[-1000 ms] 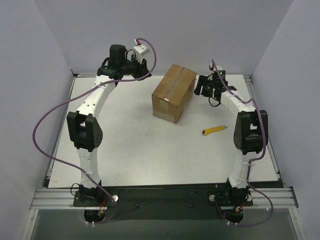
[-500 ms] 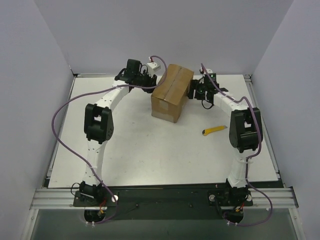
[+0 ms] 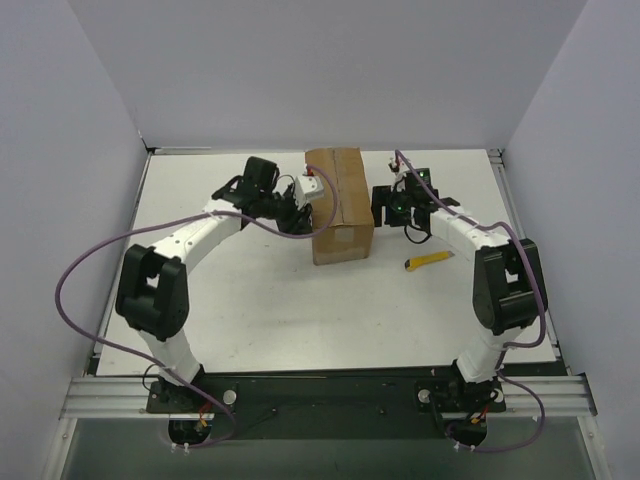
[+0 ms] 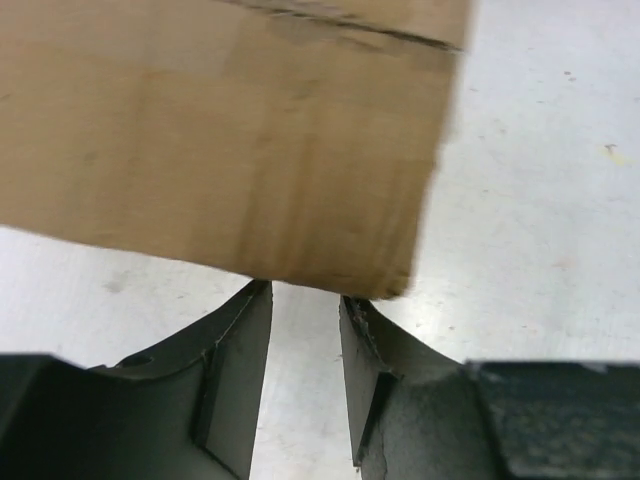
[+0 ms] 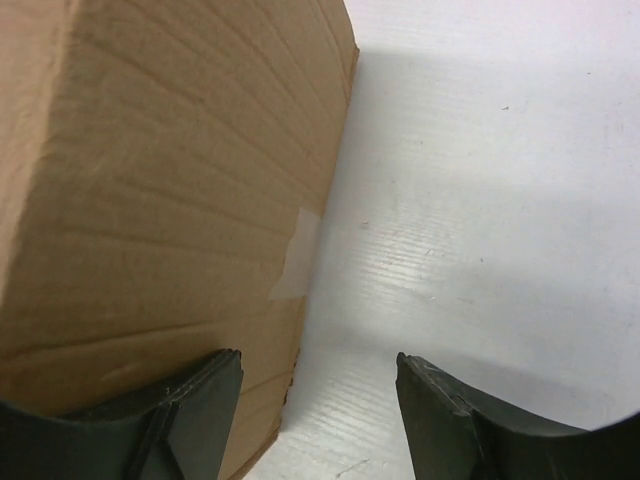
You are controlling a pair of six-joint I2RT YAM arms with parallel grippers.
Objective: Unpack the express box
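Box [image 3: 338, 203] seemingly being squared: left gripper [image 4: 305, 295] at nine o'clock barely parted, right gripper [image 5: 320, 365] at three o'clock wide, both empty; fetching the knife [image 3: 428, 261] likely follows.

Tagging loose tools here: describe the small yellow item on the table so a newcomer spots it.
On the white table, find the brown express box near the far middle. Right of it and nearer the bases lies a utility knife: the only slim yellow thing, black at one end.
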